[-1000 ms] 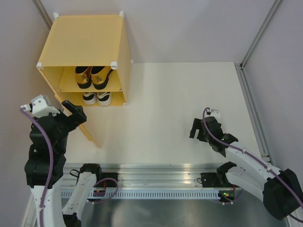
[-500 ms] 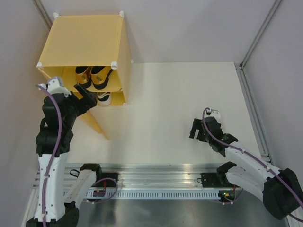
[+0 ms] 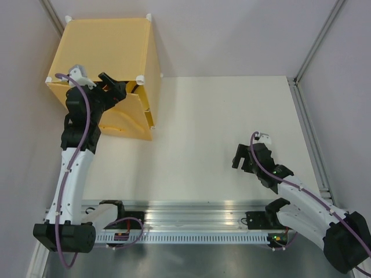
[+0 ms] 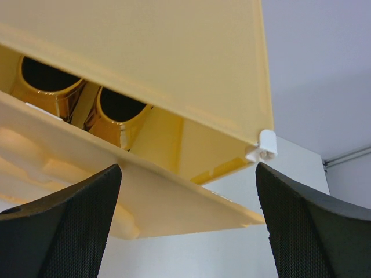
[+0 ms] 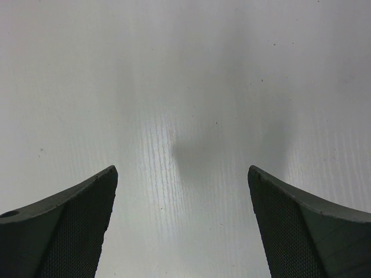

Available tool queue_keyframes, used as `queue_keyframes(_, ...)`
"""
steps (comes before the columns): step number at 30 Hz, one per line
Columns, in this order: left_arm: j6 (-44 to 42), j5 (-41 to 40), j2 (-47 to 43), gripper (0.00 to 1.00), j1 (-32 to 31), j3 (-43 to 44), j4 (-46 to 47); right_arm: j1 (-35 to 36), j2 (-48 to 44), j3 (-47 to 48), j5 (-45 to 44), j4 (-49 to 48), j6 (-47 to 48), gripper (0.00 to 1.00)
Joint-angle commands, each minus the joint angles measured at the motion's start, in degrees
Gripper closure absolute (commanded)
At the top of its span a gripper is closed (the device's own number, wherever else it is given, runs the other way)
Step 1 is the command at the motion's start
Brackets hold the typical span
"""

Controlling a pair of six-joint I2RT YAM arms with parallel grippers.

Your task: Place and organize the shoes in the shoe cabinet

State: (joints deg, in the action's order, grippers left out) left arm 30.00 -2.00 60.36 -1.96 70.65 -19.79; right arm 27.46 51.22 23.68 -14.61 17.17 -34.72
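Your left claw [image 3: 119, 87] hangs wide open at the nearly shut door [image 3: 124, 116] of the yellow-orange translucent plastic shoe cabinet [image 3: 104, 43]. 2 shiny gold loafers [image 4: 107, 119] stand inside on its shelf. Your right claw [image 3: 240, 159] gapes open over the white tabletop [image 3: 203, 110].

The left arm [image 3: 72, 168] stands stretched tall from its base, reaching toward the far left. Its wrist bends so the left gripper [image 3: 116, 88] points rightward — jaws spread wide, holding nothing. The right arm [image 3: 301, 197] lies folded low, the right gripper [image 3: 240, 162] facing downward — jaws likewise wide and empty.
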Motion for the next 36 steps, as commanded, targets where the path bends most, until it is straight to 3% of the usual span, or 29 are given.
queue_keyframes(1, 1.55, 3.58, 0.9, 0.01, 0.02, -0.07, 12.22, -0.31, -0.6, -0.3, 0.11, -0.65, -0.35, 0.03)
queue_keyframes(6, 1.47, 3.76, 2.57, 0.01, 0.02, -2.01, 21.17, -0.31, -0.42, -0.22, 0.2, -0.56, -0.35, 0.03)
queue_keyframes(12, 1.29, 5.51, 6.44, 0.01, 0.02, -1.39, 25.67, -0.31, -0.68, 0.14, 0.55, 0.06, -0.09, 0.03)
queue_keyframes(25, -2.4, 5.42, -1.73, 0.01, 0.02, -5.53, 23.57, -0.22, -5.25, 8.83, 0.29, 9.28, 1.93, 0.03)
queue_keyframes(28, -2.58, 5.87, -5.07, 0.01, 0.02, -4.04, 20.25, -0.22, -6.83, 10.77, -0.5, 10.95, 2.99, 0.02)
queue_keyframes(36, -1.88, 3.14, -11.13, 0.0, 0.02, -1.48, -3.73, -0.22, -7.98, 11.65, -1.21, 12.27, 3.43, 0.02)
